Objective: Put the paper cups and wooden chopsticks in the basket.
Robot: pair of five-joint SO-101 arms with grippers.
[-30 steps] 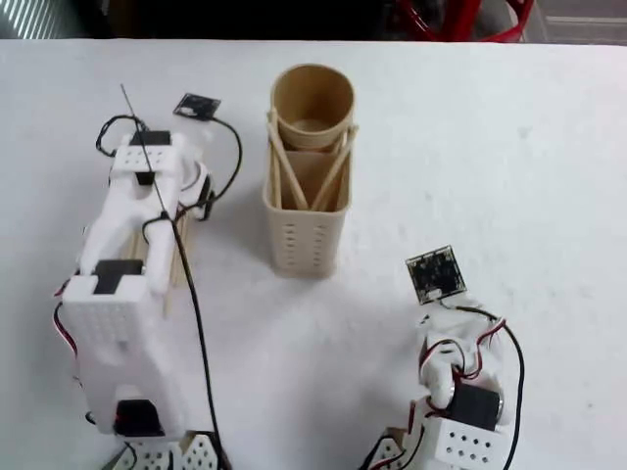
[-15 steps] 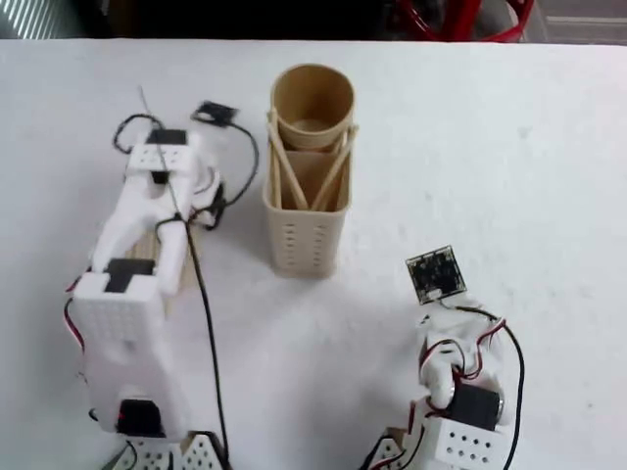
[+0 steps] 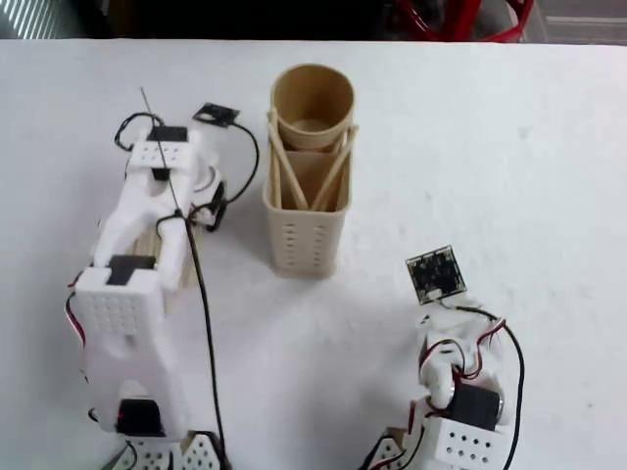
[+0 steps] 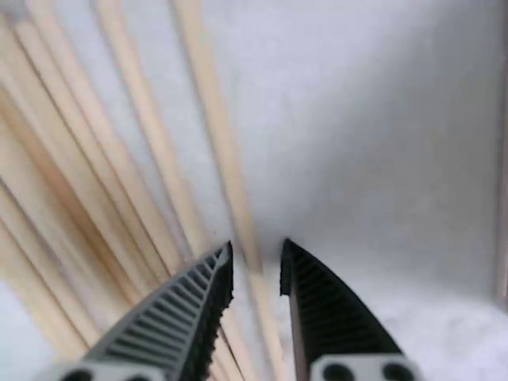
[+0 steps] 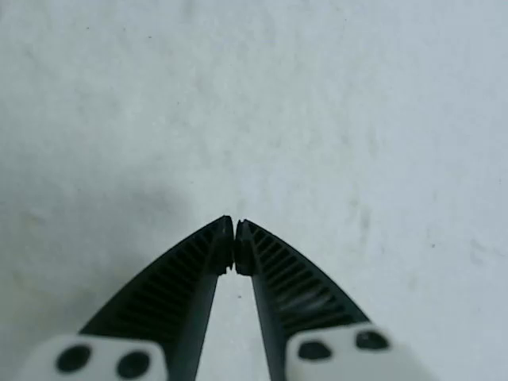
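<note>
Left end effector narrowly spread astride one wooden chopstick; right end effector pressed together.

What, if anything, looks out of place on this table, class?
A fanned heap of wooden chopsticks lies loose on the table under the left pincer, not in the basket. Nothing looks spilled or damaged.

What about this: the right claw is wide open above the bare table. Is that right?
Not quite. The right claw is shut, not wide open: its tips touch each other, as the right wrist view shows. It is above the bare table, as you said.
</note>
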